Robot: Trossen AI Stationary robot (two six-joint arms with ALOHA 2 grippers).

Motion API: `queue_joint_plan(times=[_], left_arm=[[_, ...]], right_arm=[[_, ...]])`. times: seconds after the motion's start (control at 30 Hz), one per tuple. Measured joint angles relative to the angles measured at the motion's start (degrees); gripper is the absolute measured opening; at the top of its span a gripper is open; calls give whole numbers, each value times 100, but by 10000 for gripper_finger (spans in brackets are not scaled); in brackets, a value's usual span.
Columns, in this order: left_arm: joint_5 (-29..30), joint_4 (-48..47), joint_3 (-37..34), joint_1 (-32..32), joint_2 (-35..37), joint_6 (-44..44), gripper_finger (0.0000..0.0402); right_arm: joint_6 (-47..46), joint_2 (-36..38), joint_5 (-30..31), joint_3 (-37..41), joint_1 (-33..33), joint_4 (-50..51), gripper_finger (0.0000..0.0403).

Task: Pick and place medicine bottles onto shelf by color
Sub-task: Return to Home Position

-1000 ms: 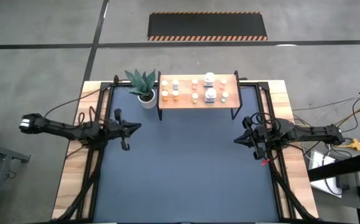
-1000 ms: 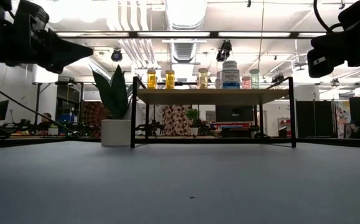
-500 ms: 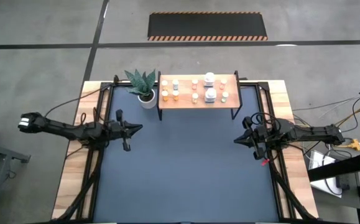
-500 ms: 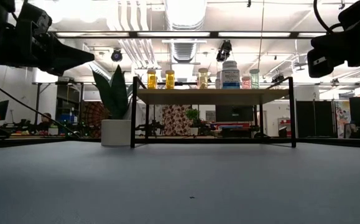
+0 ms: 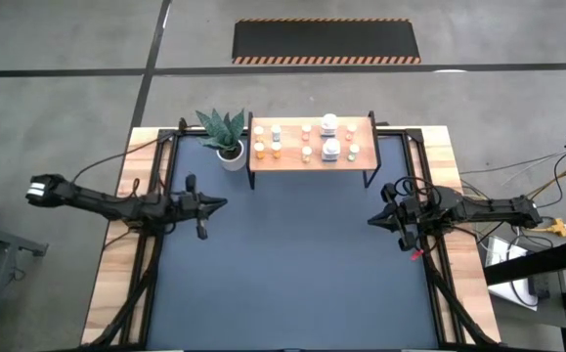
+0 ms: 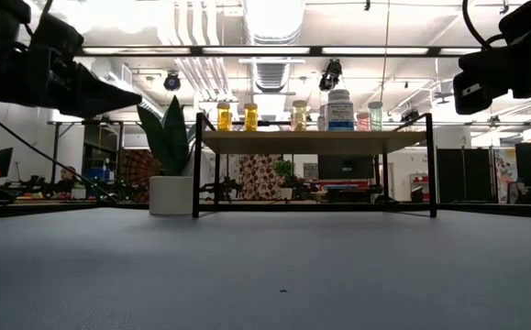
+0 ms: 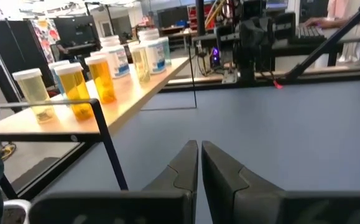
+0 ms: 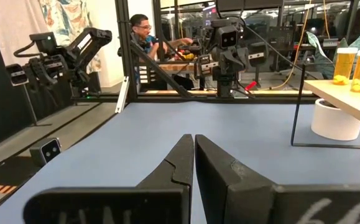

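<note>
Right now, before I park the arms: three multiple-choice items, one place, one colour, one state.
1. The plant pot stands: A) on the shelf; B) beside the shelf; C) under it.
2. Bottles nearest the pot are: A) blue; B) green; C) orange.
3. The left gripper has its jaws: A) shut, empty; B) holding a bottle; C) wide open.
B: high view shows it on the table off the shelf's end. C: orange bodies in the low view. A: left wrist view shows them together, nothing between.
</note>
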State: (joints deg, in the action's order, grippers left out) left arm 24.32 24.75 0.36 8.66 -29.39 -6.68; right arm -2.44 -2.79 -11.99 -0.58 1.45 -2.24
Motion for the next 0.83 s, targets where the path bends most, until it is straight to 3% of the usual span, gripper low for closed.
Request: queue_joint_plan(times=[0.83], left_arm=[[-5,4,-2,0,-1371,0,3]], right_arm=[[-2,0,-2,0,2,-7,9]])
